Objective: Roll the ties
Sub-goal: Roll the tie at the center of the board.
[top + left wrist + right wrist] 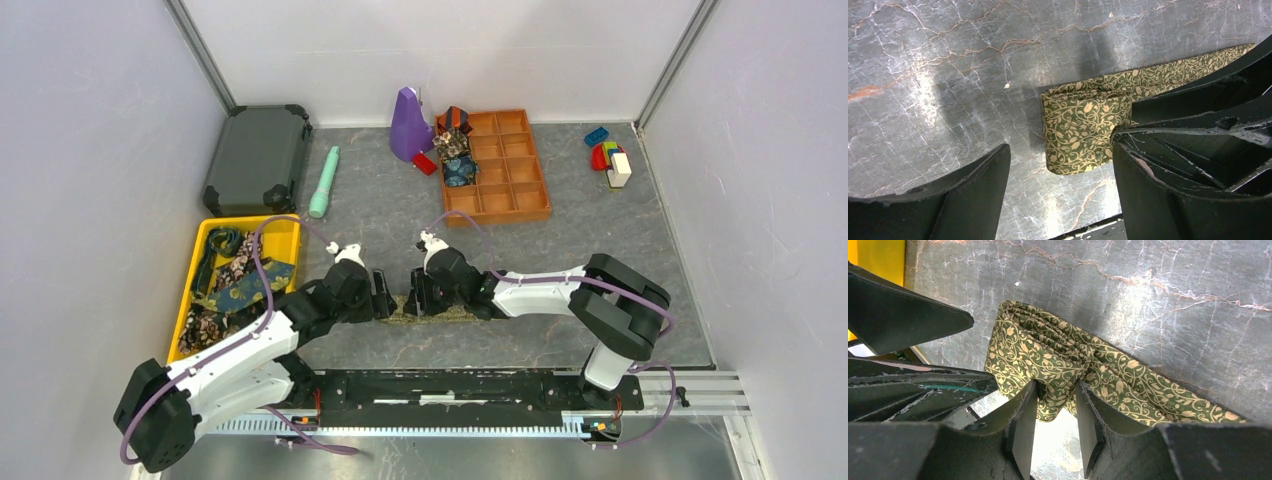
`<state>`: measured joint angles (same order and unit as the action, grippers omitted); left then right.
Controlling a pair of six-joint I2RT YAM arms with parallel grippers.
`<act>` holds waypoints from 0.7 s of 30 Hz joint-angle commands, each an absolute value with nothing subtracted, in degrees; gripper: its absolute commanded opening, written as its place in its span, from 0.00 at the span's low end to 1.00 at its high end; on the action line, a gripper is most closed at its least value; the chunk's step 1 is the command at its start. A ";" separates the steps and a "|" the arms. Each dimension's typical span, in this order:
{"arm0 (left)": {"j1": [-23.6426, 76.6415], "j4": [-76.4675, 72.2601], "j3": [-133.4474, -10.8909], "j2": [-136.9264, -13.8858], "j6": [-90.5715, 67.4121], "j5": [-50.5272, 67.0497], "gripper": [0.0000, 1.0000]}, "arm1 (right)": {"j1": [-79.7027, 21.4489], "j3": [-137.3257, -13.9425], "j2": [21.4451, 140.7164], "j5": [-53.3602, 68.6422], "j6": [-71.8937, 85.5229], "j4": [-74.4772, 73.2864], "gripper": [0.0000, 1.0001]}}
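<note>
Olive-green tie (1083, 125) bears tan floral vines; the table (948, 75) is grey, marble-veined.

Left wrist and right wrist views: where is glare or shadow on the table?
Left wrist view: glare patches on the table left of the tie, a dark shadow band above it. Right wrist view: glare at upper right.

Olive-green tie (1080, 132) folded over at one end, flat on the table just right of the yellow bin (283, 225).

Its fabric carries a fine gold vine-and-flower pattern. The end nearest the bin is doubled back onto itself in a short flat fold, and the strip runs on away from the bin, puckered just behind the fold. Several loose ties (232, 285), dark floral and navy, lie tangled inside the bin. Rolled ties (455, 150) sit as small coils well beyond the bin, up and to its right.
</note>
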<state>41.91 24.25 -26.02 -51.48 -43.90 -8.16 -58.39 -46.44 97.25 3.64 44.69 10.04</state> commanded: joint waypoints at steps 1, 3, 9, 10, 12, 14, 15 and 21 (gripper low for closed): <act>40.25 18.20 -23.72 -49.12 -39.91 -2.94 0.81 | -57.34 -44.42 98.09 3.47 42.89 10.30 0.39; 39.76 16.14 -22.63 -48.56 -39.75 -1.59 0.81 | -56.97 -43.83 98.22 3.91 42.88 10.83 0.39; 38.52 10.96 -19.99 -48.52 -39.11 2.43 0.81 | -56.00 -42.63 98.46 5.00 42.65 12.12 0.38; 38.27 10.03 -19.64 -48.60 -39.11 3.05 0.81 | -55.90 -42.54 98.52 5.17 42.54 12.21 0.38; 37.94 8.60 -18.89 -48.70 -39.20 4.06 0.80 | -55.72 -42.24 98.68 5.49 42.51 12.54 0.38; 37.46 7.75 -18.35 -49.08 -39.31 4.86 0.79 | -55.47 -41.87 98.79 5.70 42.50 12.95 0.37; 37.28 7.15 -18.09 -49.23 -39.42 5.23 0.79 | -55.35 -41.61 98.79 5.90 42.53 13.16 0.37; 36.09 2.19 -15.55 -50.54 -40.42 8.22 0.75 | -55.06 -40.33 99.07 6.67 42.50 14.31 0.37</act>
<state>36.88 8.51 -17.04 -49.74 -41.95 4.75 -55.68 -42.35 97.36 8.03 44.62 16.49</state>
